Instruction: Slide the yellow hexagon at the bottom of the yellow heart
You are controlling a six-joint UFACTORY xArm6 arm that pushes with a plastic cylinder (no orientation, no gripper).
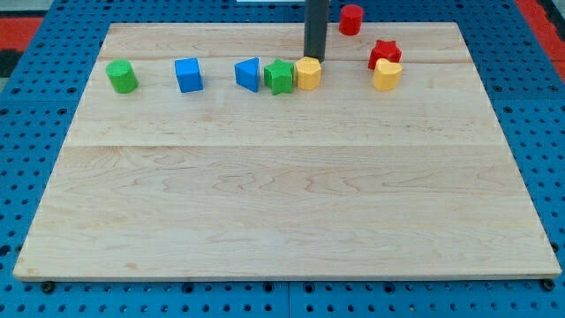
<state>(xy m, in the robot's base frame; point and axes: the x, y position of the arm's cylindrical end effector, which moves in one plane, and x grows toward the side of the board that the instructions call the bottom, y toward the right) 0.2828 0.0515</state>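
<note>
The yellow hexagon (308,72) sits near the view's top centre, touching a green star (279,77) on its left. The yellow heart (387,75) lies to the view's right of the hexagon, about level with it, with a gap between them. My tip (314,58) stands just above the hexagon's top edge, at or very near it. The rod rises out of the view's top.
A red star (384,53) touches the heart's upper side. A red cylinder (351,18) stands at the top. A blue wedge (249,74), a blue cube (188,74) and a green cylinder (122,76) line up to the left. The wooden board (282,203) lies on a blue pegboard.
</note>
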